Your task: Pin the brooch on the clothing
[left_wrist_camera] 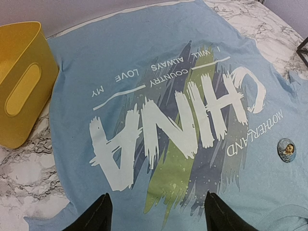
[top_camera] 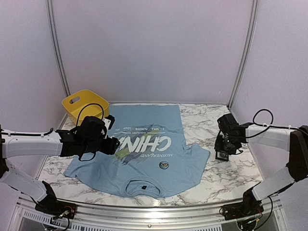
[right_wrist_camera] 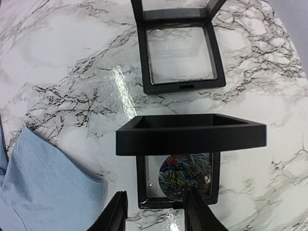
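Observation:
The light blue T-shirt [top_camera: 144,154] lies flat on the marble table, collar toward the near edge, its "CHINA" print [left_wrist_camera: 183,115] under my left wrist camera. A small round brooch [top_camera: 164,165] rests on its chest, on the collar side of the lettering; it also shows in the left wrist view [left_wrist_camera: 286,149]. My left gripper [left_wrist_camera: 156,214] is open and empty above the print's left part. My right gripper [right_wrist_camera: 155,211] is open above the near edge of an open black box [right_wrist_camera: 144,185] that holds a colourful round brooch [right_wrist_camera: 185,175]. Its right fingertip [right_wrist_camera: 197,211] overlaps the box's front rim.
A second open black box [right_wrist_camera: 180,55], which looks empty, lies beyond the first. A yellow basket [top_camera: 84,106] stands at the back left, beside the shirt's hem. A shirt sleeve [right_wrist_camera: 43,192] lies left of the boxes. Both boxes sit on the table right of the shirt [top_camera: 222,155].

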Robot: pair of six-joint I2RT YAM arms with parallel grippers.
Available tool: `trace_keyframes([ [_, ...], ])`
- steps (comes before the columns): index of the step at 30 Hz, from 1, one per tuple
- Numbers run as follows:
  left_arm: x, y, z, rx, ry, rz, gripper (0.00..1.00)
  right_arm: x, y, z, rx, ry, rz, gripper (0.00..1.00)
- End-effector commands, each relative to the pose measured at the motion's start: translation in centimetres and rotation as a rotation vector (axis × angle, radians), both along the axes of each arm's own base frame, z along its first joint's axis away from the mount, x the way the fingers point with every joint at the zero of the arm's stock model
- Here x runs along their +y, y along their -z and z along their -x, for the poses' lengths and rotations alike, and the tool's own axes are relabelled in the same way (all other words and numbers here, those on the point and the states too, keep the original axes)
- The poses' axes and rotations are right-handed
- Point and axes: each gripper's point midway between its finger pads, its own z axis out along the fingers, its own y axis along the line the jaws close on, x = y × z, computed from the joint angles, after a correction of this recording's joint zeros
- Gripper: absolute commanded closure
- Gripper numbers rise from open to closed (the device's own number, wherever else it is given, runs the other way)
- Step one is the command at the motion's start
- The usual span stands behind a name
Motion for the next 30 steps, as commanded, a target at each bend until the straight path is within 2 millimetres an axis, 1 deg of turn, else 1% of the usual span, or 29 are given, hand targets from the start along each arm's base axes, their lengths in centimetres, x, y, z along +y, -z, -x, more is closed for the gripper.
trace_keyframes([
  [1, -0.2, -0.4, 0.1, -0.016, 0.014, 0.005, 0.32, -1.7, -0.5, 0.2, -0.007, 0.034, 0.045, 0.58],
  [2, -0.2, -0.4, 0.1, -0.016, 0.014, 0.005, 0.32, -2.0, -0.4, 0.0, -0.007, 0.038, 0.042, 0.54],
  [4, -0.2, -0.6, 0.1, -0.019, 0.014, 0.007, 0.32, -2.4, 0.3, -0.5, -0.004, 0.030, 0.028, 0.50],
  [6, -0.1, -0.5, 0.2, -0.019, 0.015, 0.005, 0.32, -2.5, 1.0, -1.0, -0.002, 0.024, 0.007, 0.47],
  [10, 0.1, -0.7, 0.2, -0.026, 0.009, 0.002, 0.32, -3.2, 2.5, -1.1, 0.032, 0.029, 0.025, 0.47],
  [15, 0.1, -0.6, 0.2, -0.025, 0.009, -0.003, 0.32, -2.7, 4.0, -0.8, 0.061, 0.000, 0.000, 0.49],
  [18, 0.0, -0.6, 0.1, -0.024, 0.011, -0.004, 0.32, -2.8, 4.7, -0.1, 0.089, -0.008, 0.009, 0.50],
  [22, 0.0, -0.6, 0.1, -0.023, 0.011, -0.004, 0.32, -3.2, 5.0, 0.6, 0.112, -0.006, 0.030, 0.53],
  [25, -0.1, -0.5, 0.1, -0.021, 0.014, -0.006, 0.32, -3.3, 5.0, 0.7, 0.117, -0.009, 0.033, 0.56],
  [28, -0.1, -0.6, 0.1, -0.022, 0.015, -0.004, 0.32, -3.2, 4.5, 0.5, 0.108, -0.014, 0.036, 0.62],
  [30, -0.1, -0.7, 0.1, -0.024, 0.014, -0.003, 0.32, -3.3, 4.0, 0.3, 0.098, -0.014, 0.044, 0.62],
])
